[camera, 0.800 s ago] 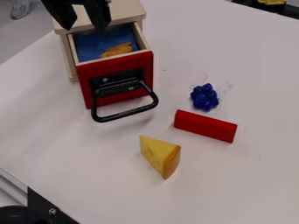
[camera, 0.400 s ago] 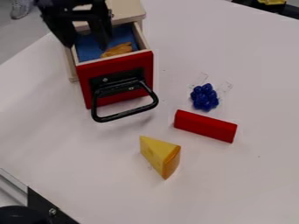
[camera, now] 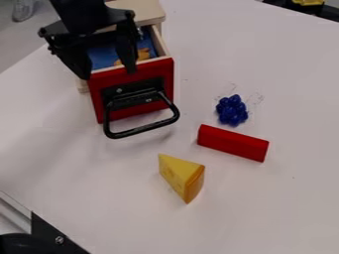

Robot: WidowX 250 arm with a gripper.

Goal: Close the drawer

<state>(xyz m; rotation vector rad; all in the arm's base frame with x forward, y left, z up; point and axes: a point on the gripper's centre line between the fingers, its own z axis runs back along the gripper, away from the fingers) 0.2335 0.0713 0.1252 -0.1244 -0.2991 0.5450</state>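
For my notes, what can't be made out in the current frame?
All in the camera view:
Orange thing in the drawer: partly behind the gripper.
Whether the fingers touch the drawer front: slanted angle leaves it unclear.
Black round thing: cut off at the lower left corner.
Yellow thing: cut off by the top edge.

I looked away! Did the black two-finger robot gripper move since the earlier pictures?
Yes. The gripper moved down the view, closer to the black loop handle on the red drawer front, which stayed put.
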